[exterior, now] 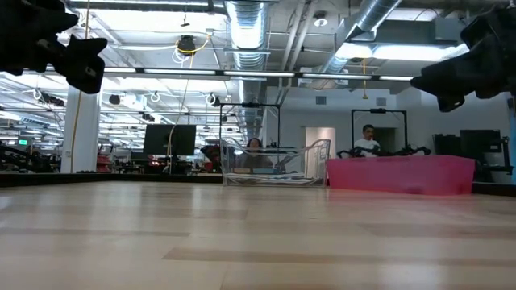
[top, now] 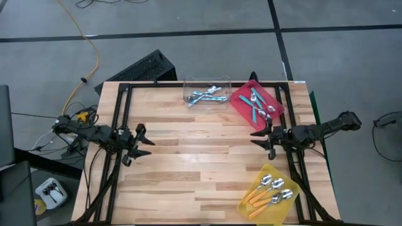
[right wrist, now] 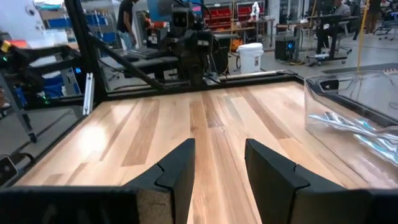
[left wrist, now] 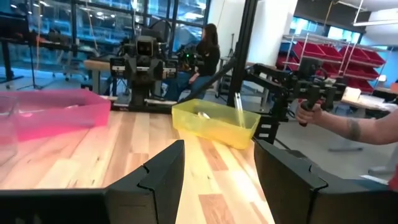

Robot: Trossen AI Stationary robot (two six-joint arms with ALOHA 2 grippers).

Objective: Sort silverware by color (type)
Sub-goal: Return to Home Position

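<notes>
Left gripper [left wrist: 217,149]: fingers spread, empty, above the table's [top: 188,157] left side. Right gripper [right wrist: 219,146]: spread, empty, facing it from the right. Orange spoons [top: 270,191] in the yellow tray [top: 284,212]; teal spoons [top: 259,103] in the red tray [top: 242,100]; light-blue spoons [top: 206,95] in the clear tray [top: 223,85].

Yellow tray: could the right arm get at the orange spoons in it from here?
Probably yes. The right gripper, open, hovers above the table near the yellow tray, whose top is uncovered; nothing stands between them.
</notes>
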